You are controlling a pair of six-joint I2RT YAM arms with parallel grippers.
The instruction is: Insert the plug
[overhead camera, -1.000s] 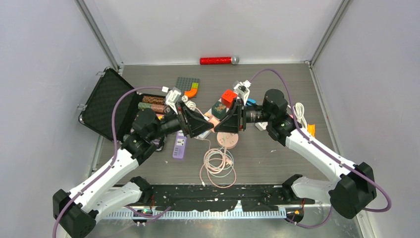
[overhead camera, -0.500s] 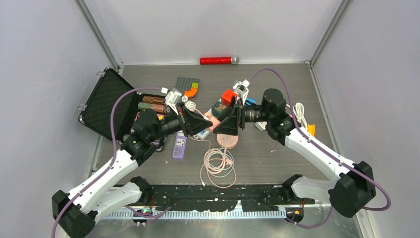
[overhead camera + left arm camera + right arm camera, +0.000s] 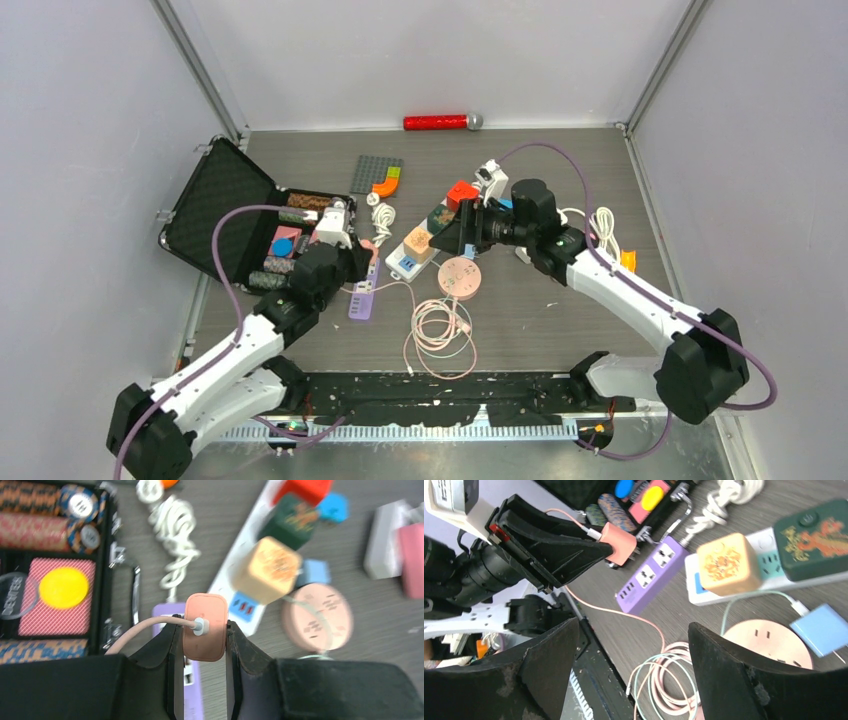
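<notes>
Left wrist: left fingers clamp pink plug, right fingers spread wide; case holds poker chips.

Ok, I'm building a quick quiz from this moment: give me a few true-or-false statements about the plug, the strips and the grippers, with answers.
1. The left gripper is shut on the pink plug. True.
2. The right gripper grips the plug's cable. False: its jaws stand wide open and hold nothing.
3. The pink plug is seated in the purple power strip. False: it is in the left gripper, not in any socket.
4. A tan cube charger sits on the white power strip. True.
</notes>
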